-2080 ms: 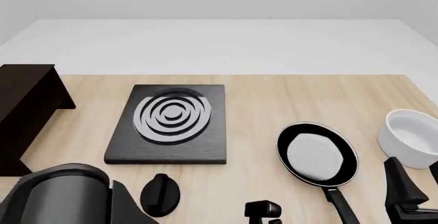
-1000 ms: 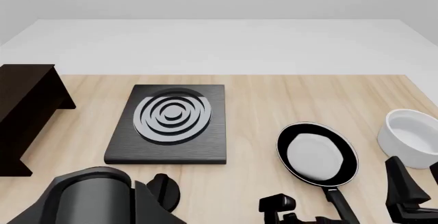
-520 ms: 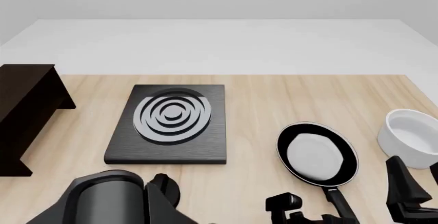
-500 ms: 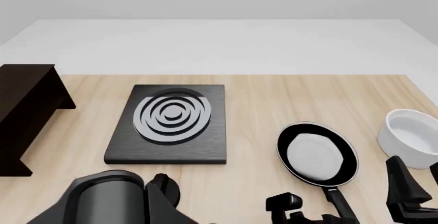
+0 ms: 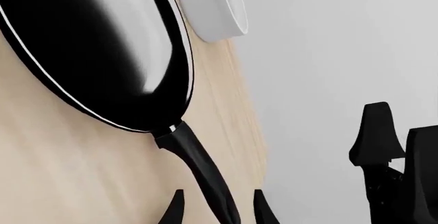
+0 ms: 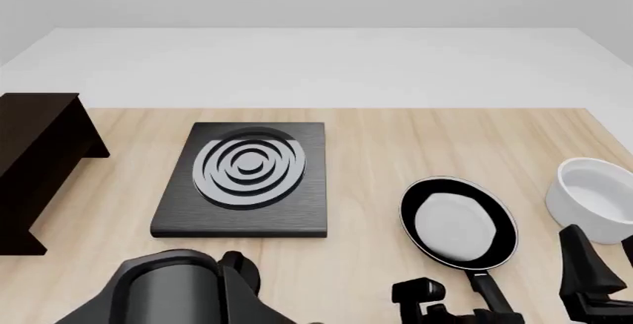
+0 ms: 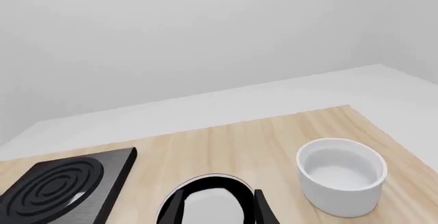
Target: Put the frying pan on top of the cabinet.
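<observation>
The left claw (image 5: 215,211) is spread astride the handle (image 5: 198,167) of the frying pan (image 5: 102,55); a stiff, head-heavy load is expected, best gripped near the bowl.

A flat black stove plate (image 6: 242,181) with grey rings lies left of middle on the pale wooden worktop (image 6: 366,146). A white bowl (image 6: 594,198) stands upright at the worktop's right edge, well apart from the plate.

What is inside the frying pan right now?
Nothing: the frying pan shows only its bare, glossy pale inside, resting on the table. Its handle's near end is hidden behind the left gripper.
</observation>
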Robot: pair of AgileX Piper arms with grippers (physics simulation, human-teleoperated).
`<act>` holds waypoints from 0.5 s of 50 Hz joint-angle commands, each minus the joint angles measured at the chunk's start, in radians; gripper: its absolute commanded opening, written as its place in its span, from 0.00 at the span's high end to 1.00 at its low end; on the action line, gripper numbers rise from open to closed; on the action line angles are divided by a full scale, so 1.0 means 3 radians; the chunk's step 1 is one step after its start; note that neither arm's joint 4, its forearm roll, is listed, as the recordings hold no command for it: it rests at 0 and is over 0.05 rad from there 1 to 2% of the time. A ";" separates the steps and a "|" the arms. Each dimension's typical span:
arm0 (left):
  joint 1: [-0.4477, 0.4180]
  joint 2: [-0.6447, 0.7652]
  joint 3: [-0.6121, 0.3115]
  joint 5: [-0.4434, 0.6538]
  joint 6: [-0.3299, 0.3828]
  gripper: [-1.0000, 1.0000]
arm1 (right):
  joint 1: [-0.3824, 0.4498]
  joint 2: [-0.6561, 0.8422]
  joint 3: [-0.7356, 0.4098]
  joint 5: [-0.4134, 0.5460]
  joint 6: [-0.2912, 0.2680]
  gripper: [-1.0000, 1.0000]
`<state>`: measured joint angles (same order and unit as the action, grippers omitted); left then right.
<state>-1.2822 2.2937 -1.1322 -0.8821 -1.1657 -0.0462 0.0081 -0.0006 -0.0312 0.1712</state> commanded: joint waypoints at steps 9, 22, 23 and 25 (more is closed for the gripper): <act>0.0009 0.0217 -0.0107 0.0099 -0.0317 0.00 | -0.0008 0.0000 0.0000 -0.0007 0.0031 0.00; 0.0026 0.0329 -0.0190 0.0121 -0.0380 0.00 | -0.0014 -0.0001 -0.0001 -0.0010 0.0053 0.00; 0.0026 0.0330 -0.0191 0.0121 -0.0380 0.00 | -0.0014 -0.0001 -0.0001 -0.0010 0.0053 0.00; 0.0029 0.0340 -0.0201 0.0124 -0.0388 0.00 | -0.0013 -0.0007 -0.0001 -0.0005 0.0052 0.00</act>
<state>-1.2779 2.3141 -1.1737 -0.8747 -1.1914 -0.0494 0.0078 -0.0009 -0.0334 0.1837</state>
